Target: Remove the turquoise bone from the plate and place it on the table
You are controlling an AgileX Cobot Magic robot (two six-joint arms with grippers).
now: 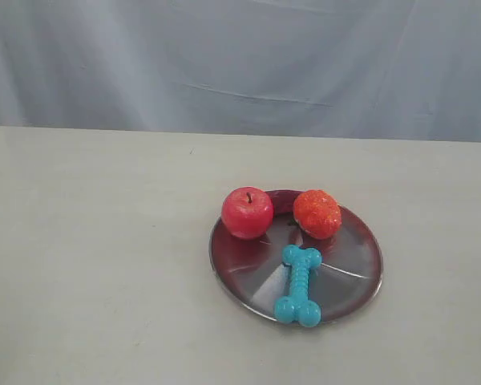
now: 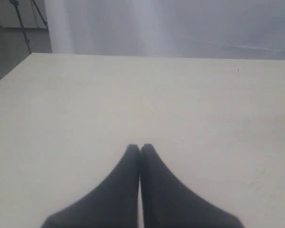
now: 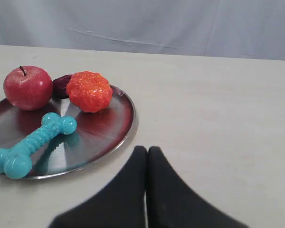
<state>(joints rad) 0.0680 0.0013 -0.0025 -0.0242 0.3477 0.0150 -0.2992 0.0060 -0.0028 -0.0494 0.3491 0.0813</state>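
I have both arms low over the table (image 1: 104, 241), the left gripper (image 2: 140, 149) and right gripper (image 3: 147, 151) each with jaws pressed together on nothing, the right one near the plate (image 1: 353, 257). I count one plate carrying one turquoise bone (image 1: 298, 286) lying flat, one red apple (image 1: 247, 212), one orange fruit (image 1: 317, 213) and one dark purple fruit.

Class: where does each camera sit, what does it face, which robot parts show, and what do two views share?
Exterior: off the arms, looking down on plate, bone, apple; no robot parts.
Left wrist: faces table; shut left end effector.
Right wrist: faces plate; shut right end effector.
Exterior and right wrist share plate and bone.
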